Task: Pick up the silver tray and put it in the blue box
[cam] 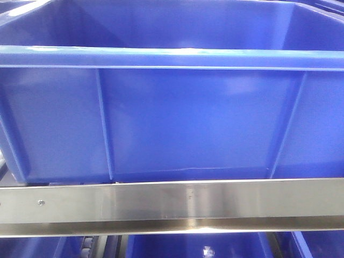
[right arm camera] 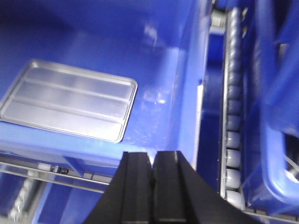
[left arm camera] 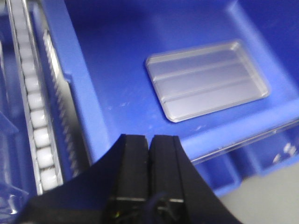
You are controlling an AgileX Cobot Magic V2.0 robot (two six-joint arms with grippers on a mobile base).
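Observation:
The silver tray [left arm camera: 208, 79] lies flat on the floor of the blue box [left arm camera: 93, 84], its two ridge lines showing. It also shows in the right wrist view [right arm camera: 70, 100], on the box floor [right arm camera: 159, 60]. The front view shows the box's ribbed near wall [cam: 188, 118] and rim. My left gripper [left arm camera: 150, 139] is shut and empty, above the box's near left corner, apart from the tray. My right gripper [right arm camera: 153, 156] is shut and empty, above the box's near rim, to the right of the tray.
White conveyor rollers run beside the box on the left [left arm camera: 35, 116] and on the right [right arm camera: 232, 116]. A steel rail [cam: 172, 207] crosses in front of the box. More blue crates sit below [cam: 193, 244] and at the right [right arm camera: 275, 93].

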